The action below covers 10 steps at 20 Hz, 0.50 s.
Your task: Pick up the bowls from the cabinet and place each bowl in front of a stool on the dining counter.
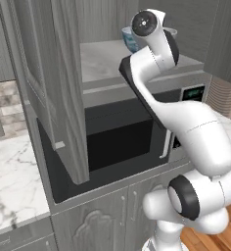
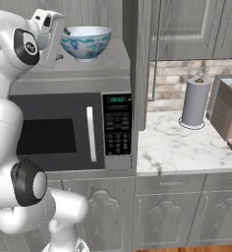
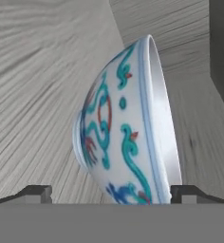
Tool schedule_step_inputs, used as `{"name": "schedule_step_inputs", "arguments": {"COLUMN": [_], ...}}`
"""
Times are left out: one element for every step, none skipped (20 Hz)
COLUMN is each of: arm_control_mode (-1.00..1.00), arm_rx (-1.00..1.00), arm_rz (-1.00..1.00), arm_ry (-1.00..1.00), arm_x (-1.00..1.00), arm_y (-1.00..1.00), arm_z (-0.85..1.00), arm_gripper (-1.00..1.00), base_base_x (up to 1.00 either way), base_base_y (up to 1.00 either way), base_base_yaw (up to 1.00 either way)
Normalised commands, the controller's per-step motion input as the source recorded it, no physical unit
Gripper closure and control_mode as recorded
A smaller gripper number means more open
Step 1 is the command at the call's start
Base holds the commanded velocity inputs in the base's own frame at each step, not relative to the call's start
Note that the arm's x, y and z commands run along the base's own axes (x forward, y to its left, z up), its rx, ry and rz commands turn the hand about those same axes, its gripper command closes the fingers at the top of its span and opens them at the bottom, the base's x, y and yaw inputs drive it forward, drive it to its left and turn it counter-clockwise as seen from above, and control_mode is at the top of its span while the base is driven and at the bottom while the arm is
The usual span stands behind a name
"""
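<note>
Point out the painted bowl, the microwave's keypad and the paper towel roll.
Painted bowl (image 2: 86,43): right base view, on its patterned outer wall.
Microwave keypad (image 2: 117,132): right base view, on the dark button panel beside the door handle.
Paper towel roll (image 2: 194,102): right base view, on the grey side of the upright roll.

Arm raised, hand rolled sideways.
My gripper (image 3: 111,192) stands wide open, one finger at 9 o'clock, the other at 3 in hand view.
</note>
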Motion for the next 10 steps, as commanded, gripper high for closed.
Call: {"name": "schedule_step_inputs", "arguments": {"arm_control_mode": [-1.0,-1.0,-1.0,-1.0,-1.0,-1.0,-1.0,-1.0,-1.0,-1.0], "arm_rx": [0.0,0.0,0.0,0.0,0.0,0.0,0.0,0.0,0.0,0.0], "arm_rz": [0.0,0.0,0.0,0.0,0.0,0.0,0.0,0.0,0.0,0.0], "arm_ry": [0.05,0.04,0.04,0.03,0.03,0.02,0.02,0.02,0.02,0.03], "arm_x": [0.49,0.47,0.47,0.44,0.44,0.42,0.42,0.4,0.36,0.33], "arm_y": [0.0,0.0,0.0,0.0,0.0,0.0,0.0,0.0,0.01,0.02], "arm_z": [0.0,0.0,0.0,0.0,0.0,0.0,0.0,0.0,0.0,0.0], "arm_gripper": [-1.0,-1.0,-1.0,-1.0,-1.0,-1.0,-1.0,-1.0,-1.0,-1.0], "base_base_x": [0.0,0.0,0.0,0.0,0.0,0.0,0.0,0.0,0.0,0.0], "base_base_y": [0.0,0.0,0.0,0.0,0.0,0.0,0.0,0.0,0.0,0.0], "base_base_yaw": [0.0,0.0,0.0,0.0,0.0,0.0,0.0,0.0,0.0,0.0]}}
